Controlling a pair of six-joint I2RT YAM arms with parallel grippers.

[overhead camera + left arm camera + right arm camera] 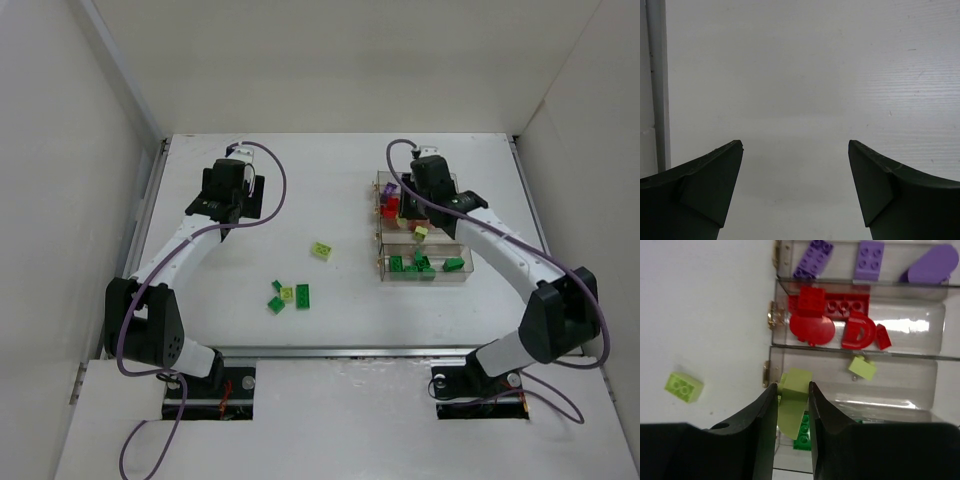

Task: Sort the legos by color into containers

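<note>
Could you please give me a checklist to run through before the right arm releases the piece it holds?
1. Right gripper shut on the yellow-green piece: ok.
2. Piece over the yellow-green bin, which already holds one matching brick: ok, though it is close to the bin's end wall.
3. Purple bin and red bin unmixed: ok.
4. Left gripper open over bare table, out of the way: ok.
5. Sorting finished: not ok, five loose bricks lie on the table.
</note>
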